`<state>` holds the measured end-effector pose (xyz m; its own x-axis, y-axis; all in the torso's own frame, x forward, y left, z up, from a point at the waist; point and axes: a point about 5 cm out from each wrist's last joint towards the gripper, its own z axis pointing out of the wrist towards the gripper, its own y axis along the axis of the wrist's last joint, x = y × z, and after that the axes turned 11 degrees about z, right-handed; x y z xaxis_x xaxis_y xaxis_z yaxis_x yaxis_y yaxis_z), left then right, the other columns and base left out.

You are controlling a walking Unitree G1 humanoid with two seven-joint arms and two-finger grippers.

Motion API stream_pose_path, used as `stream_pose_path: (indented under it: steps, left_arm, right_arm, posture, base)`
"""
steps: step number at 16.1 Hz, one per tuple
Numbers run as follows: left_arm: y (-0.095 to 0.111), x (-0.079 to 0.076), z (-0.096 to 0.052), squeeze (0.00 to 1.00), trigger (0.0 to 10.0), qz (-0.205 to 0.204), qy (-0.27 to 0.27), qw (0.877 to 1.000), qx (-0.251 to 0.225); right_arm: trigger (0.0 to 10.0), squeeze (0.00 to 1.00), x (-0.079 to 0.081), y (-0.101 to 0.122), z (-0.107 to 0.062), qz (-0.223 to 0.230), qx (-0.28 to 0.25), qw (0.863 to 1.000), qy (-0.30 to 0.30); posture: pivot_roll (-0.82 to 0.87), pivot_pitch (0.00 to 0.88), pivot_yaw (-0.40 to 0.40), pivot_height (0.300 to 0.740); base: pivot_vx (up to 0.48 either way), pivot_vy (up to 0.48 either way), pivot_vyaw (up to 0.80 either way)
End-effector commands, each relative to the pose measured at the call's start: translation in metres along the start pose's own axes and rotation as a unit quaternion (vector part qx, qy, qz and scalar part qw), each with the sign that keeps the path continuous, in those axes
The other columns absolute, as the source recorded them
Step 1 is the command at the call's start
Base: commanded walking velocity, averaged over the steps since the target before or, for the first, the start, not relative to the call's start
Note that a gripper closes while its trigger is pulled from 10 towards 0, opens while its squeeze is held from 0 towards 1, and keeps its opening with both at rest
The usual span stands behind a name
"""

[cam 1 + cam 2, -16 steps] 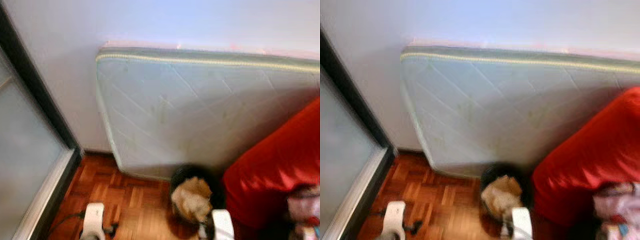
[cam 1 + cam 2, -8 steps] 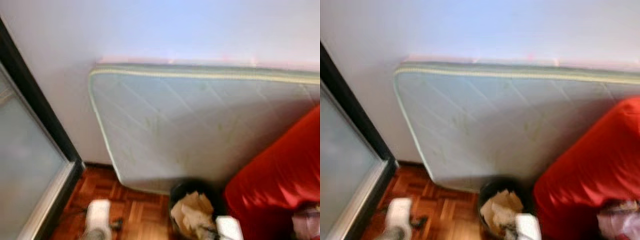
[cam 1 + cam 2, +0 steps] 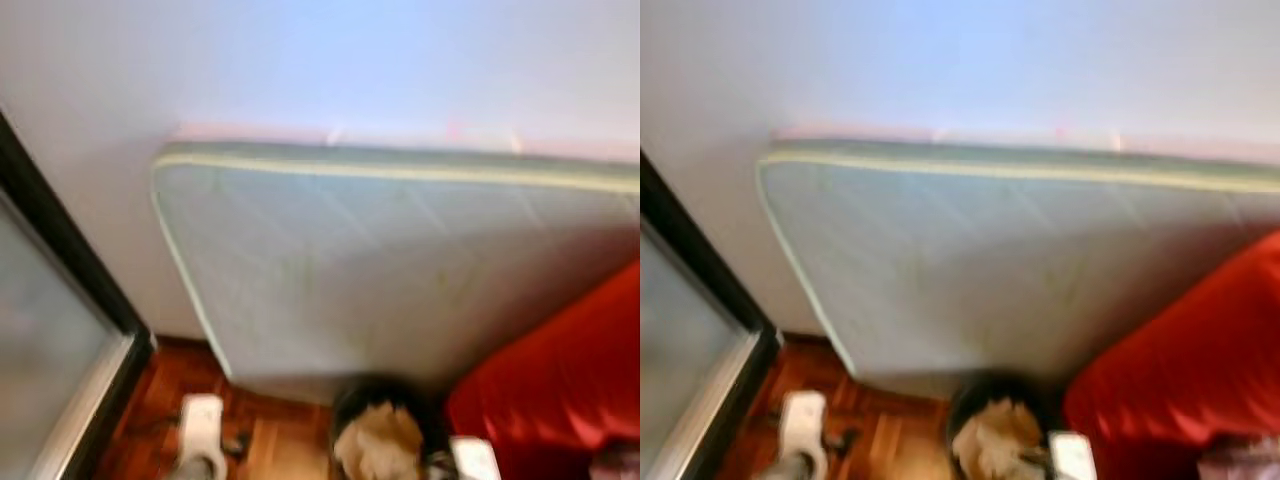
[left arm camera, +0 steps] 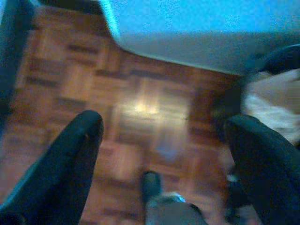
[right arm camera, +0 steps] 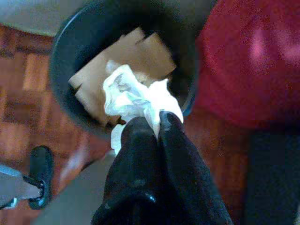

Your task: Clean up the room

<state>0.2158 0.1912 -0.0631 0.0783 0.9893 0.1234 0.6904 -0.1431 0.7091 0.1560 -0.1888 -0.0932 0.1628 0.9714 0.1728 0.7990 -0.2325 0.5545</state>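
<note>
A dark round bin (image 5: 70,61) holding brown paper (image 5: 140,54) stands on the parquet floor, at the foot of the mattress in the eye views (image 3: 385,440). My right gripper (image 5: 157,129) hangs just above the bin's rim, shut on a crumpled white tissue (image 5: 136,96). My left gripper (image 4: 164,136) is open over bare parquet with nothing between its fingers (image 4: 70,154), the bin off to one side. White wrist housings of both arms (image 3: 200,420) (image 3: 475,455) show at the bottom of the eye views.
A pale quilted mattress (image 3: 400,260) leans against the white wall. A red cushioned seat (image 3: 560,390) is at the right, next to the bin. A dark-framed glass door (image 3: 50,330) stands at the left. The robot's foot (image 5: 40,176) is on the floor near the bin.
The camera has tilted upward, so the mattress, bin and right arm sit lower in the picture. The bin stays between the mattress and the red seat.
</note>
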Motion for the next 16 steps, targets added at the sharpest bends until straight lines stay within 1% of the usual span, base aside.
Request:
stream_pose_path:
  steps: [1, 2, 3, 4, 5, 6, 7, 8, 9, 10, 11, 12, 14, 15, 16]
  left_arm:
    - [-0.001, 0.012, -0.001, 0.00, 10.0, 0.005, 0.019, 1.000, -0.001]
    - [0.003, 0.011, -0.001, 0.00, 10.0, 0.006, 0.024, 1.000, -0.010]
    - [0.004, 0.012, 0.000, 0.00, 10.0, 0.005, 0.025, 1.000, -0.014]
    - [0.015, 0.013, 0.001, 0.00, 10.0, -0.001, 0.034, 0.999, -0.038]
    - [0.033, 0.016, 0.004, 0.00, 10.0, -0.012, 0.039, 0.996, -0.077]
    - [0.045, 0.018, 0.005, 0.00, 10.0, -0.014, 0.047, 0.993, -0.106]
    - [0.062, 0.020, 0.005, 0.00, 10.0, -0.017, 0.055, 0.988, -0.143]
    - [0.088, 0.021, 0.004, 0.00, 10.0, -0.027, 0.062, 0.977, -0.201]
    - [0.096, 0.019, 0.003, 0.00, 10.0, -0.031, 0.061, 0.973, -0.219]
    - [0.110, 0.013, 0.002, 0.00, 10.0, -0.002, 0.053, 0.966, -0.253]
    - [0.123, 0.007, 0.000, 0.00, 10.0, 0.008, 0.048, 0.958, -0.283]
    - [0.137, 0.005, -0.004, 0.00, 10.0, -0.001, 0.053, 0.947, -0.318]
    - [0.143, 0.008, -0.007, 0.00, 10.0, -0.002, 0.059, 0.939, -0.338]
    - [0.145, 0.009, -0.009, 0.00, 10.0, 0.007, 0.059, 0.937, -0.346]
    - [0.145, 0.008, -0.009, 0.00, 10.0, 0.010, 0.058, 0.936, -0.348]
  right_arm:
    - [10.0, 0.00, 0.016, 0.004, 0.004, 0.003, -0.007, 1.000, 0.021]
    - [10.0, 0.00, 0.022, 0.008, 0.005, 0.000, -0.015, 0.999, 0.030]
    - [10.0, 0.00, 0.025, 0.009, 0.006, -0.001, -0.018, 0.999, 0.032]
    - [10.0, 0.00, 0.038, 0.020, 0.009, -0.021, -0.039, 0.998, 0.053]
    - [10.0, 0.00, 0.049, 0.032, 0.011, -0.028, -0.065, 0.995, 0.070]
    - [10.0, 0.00, 0.052, 0.039, 0.011, -0.029, -0.082, 0.993, 0.074]
    - [10.0, 0.00, 0.050, 0.051, 0.011, -0.020, -0.106, 0.991, 0.076]
    - [10.0, 0.00, 0.046, 0.076, 0.011, -0.003, -0.151, 0.985, 0.079]
    - [10.0, 0.00, 0.046, 0.085, 0.010, 0.003, -0.167, 0.983, 0.081]
    - [10.0, 0.00, 0.047, 0.099, 0.008, 0.010, -0.197, 0.976, 0.093]
    - [10.0, 0.00, 0.052, 0.112, 0.006, 0.006, -0.225, 0.968, 0.111]
    - [10.0, 0.00, 0.061, 0.128, 0.002, -0.001, -0.268, 0.954, 0.135]
    - [10.0, 0.00, 0.063, 0.140, -0.002, 0.009, -0.304, 0.942, 0.142]
    - [10.0, 0.00, 0.065, 0.144, -0.005, 0.014, -0.321, 0.935, 0.149]
    - [10.0, 0.00, 0.073, 0.144, -0.007, 0.010, -0.332, 0.927, 0.173]
  posture:
    - [0.03, 0.080, -0.049, 0.740]
    - [0.04, 0.083, -0.053, 0.740]
    - [0.04, 0.083, -0.053, 0.740]
    - [0.04, 0.090, -0.061, 0.740]
    - [0.04, 0.096, -0.064, 0.740]
    - [0.04, 0.097, -0.066, 0.740]
    - [0.03, 0.099, -0.069, 0.740]
    - [0.02, 0.099, -0.071, 0.740]
    - [0.03, 0.101, -0.075, 0.740]
    - [0.03, 0.104, -0.081, 0.740]
    - [0.03, 0.105, -0.082, 0.740]
    - [0.03, 0.104, -0.082, 0.740]
    - [0.03, 0.103, -0.079, 0.740]
    - [0.03, 0.106, -0.076, 0.740]
    - [0.03, 0.108, -0.076, 0.740]
  base:
    - [0.000, 0.000, 0.00]
    - [0.000, 0.000, 0.00]
    - [0.000, 0.000, 0.00]
    - [0.000, 0.000, 0.00]
    - [0.000, 0.000, 0.00]
    - [0.000, 0.000, 0.00]
    - [0.000, 0.000, 0.00]
    - [0.000, 0.000, 0.00]
    - [0.000, 0.000, 0.00]
    - [0.000, 0.000, 0.00]
    - [0.000, 0.000, 0.00]
    - [0.000, 0.000, 0.00]
    - [0.000, 0.000, 0.00]
    - [0.000, 0.000, 0.00]
    - [0.000, 0.000, 0.00]
